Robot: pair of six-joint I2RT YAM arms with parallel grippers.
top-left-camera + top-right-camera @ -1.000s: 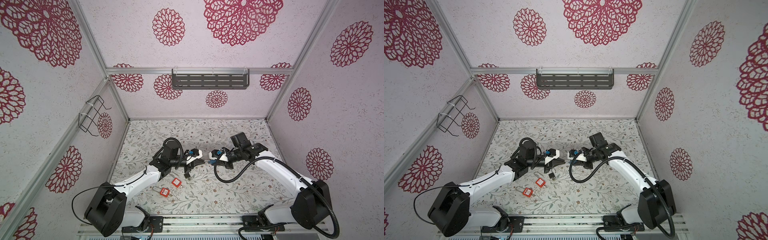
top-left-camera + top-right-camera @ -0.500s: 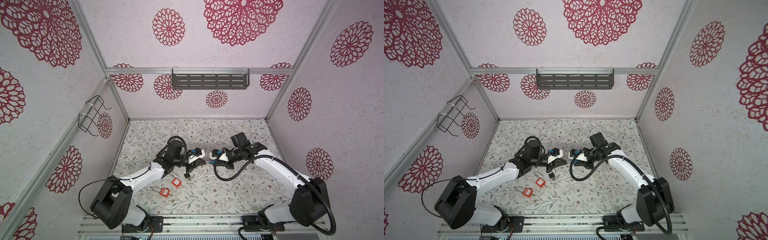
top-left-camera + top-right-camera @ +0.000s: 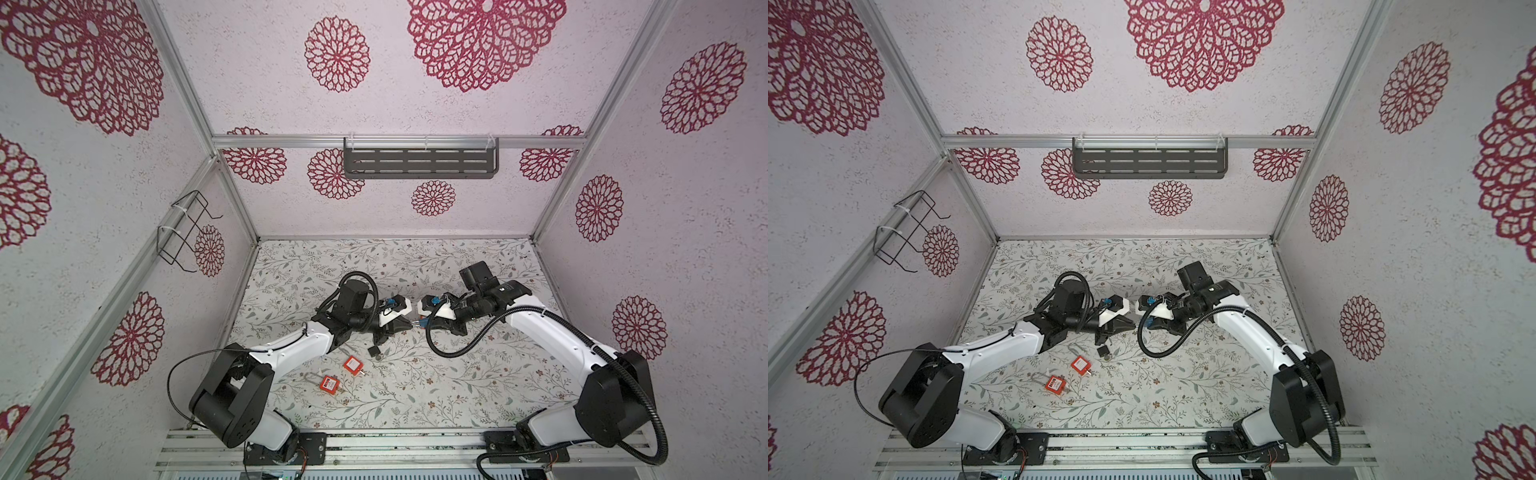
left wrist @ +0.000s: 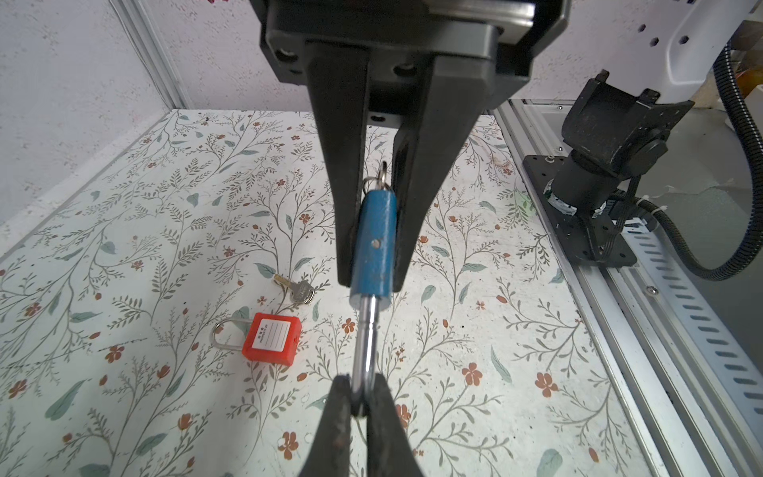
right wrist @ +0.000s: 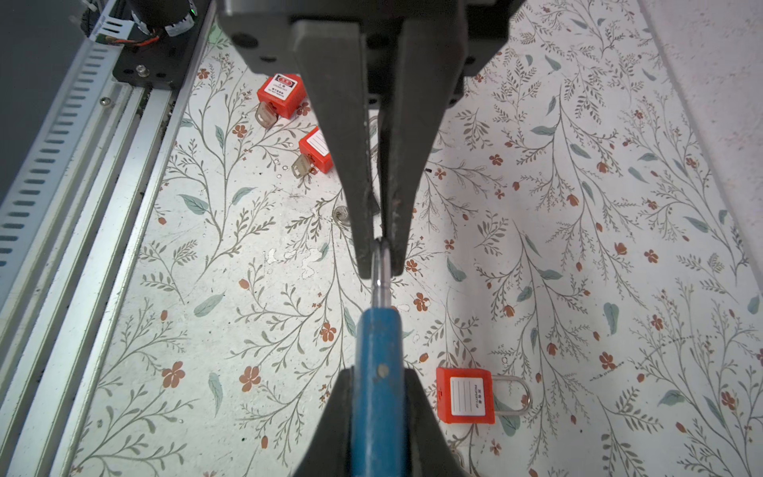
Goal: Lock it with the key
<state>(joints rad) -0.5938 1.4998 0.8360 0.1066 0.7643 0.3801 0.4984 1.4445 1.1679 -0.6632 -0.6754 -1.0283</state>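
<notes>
With right gripper (image 4: 371, 285) clamped on blue metal padlock body (image 4: 373, 231), left gripper (image 5: 382, 268) clamped on silver steel shackle (image 5: 380, 289): likely pushing straight in, avoiding twist.

Bright, even light; soft shadows; sharp

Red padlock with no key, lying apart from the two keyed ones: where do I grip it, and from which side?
Likely best: grip the red padlock by its body, coming straight down from above, jaws across the two narrow sides parallel to the shackle. It lies flat, label up, so those sides are free; the shackle is thin and low.
</notes>
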